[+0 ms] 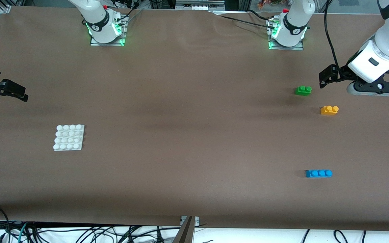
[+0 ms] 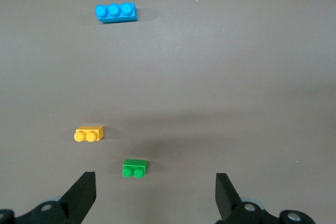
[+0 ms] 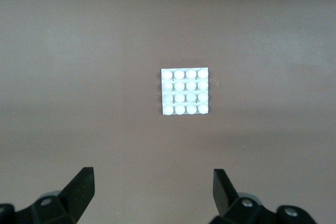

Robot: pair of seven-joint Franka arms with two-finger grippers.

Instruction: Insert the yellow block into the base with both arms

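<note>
The yellow block [image 1: 329,110] [image 2: 89,134] lies on the brown table toward the left arm's end, studs up. My left gripper [image 1: 322,80] [image 2: 155,180] hangs open and empty over the table beside the green brick, a short way from the yellow block. The white studded base [image 1: 69,137] [image 3: 185,91] lies flat toward the right arm's end. My right gripper [image 1: 20,93] [image 3: 153,176] hovers open and empty at that end of the table, off to the side of the base and touching nothing.
A green two-stud brick [image 1: 303,90] [image 2: 135,168] sits just farther from the front camera than the yellow block. A blue three-stud brick [image 1: 318,173] [image 2: 116,12] lies nearer to the camera. Both arm bases [image 1: 106,30] stand along the table's back edge.
</note>
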